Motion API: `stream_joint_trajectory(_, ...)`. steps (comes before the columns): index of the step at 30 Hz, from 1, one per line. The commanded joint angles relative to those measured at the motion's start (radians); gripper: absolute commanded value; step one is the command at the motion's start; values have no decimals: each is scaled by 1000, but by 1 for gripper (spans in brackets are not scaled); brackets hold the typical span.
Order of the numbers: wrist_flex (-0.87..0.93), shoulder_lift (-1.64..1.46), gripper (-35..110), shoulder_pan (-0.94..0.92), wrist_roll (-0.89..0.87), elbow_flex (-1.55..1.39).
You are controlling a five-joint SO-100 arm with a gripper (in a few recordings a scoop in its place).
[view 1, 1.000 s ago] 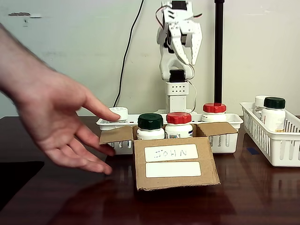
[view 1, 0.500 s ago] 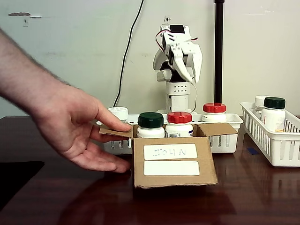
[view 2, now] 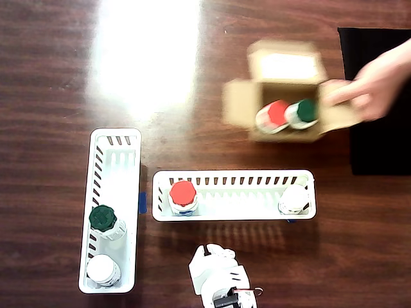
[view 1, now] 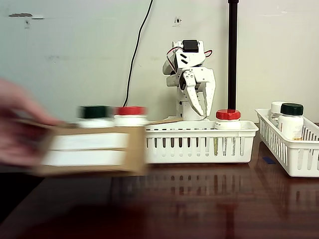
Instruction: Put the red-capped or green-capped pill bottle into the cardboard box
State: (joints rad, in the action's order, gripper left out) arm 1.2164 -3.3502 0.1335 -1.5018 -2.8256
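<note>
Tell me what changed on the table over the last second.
A person's hand took hold of the cardboard box and is dragging it leftward in the fixed view, away from the centre basket, with the green-capped bottle and red-capped bottle still inside. The arm folded down, lowering its claw toward that basket. The baskets and the bottles in them stayed put.

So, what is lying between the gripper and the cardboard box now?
In the overhead view, the white basket with a red-capped bottle lies between the gripper and the cardboard box, which a hand holds.
</note>
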Motion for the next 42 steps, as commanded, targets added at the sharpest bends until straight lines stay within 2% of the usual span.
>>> stream_joint_trajectory(1,-54,-86,1,46,40,-80)
stream_joint_trajectory(4,-127,-83,1,66,71,-135)
stream_joint_trajectory(8,-74,-86,0,117,43,-135)
stream_joint_trajectory(15,-74,-84,0,210,135,-135)
stream_joint_trajectory(28,-74,-84,0,267,518,-135)
stream_joint_trajectory(42,-74,-84,0,267,689,-135)
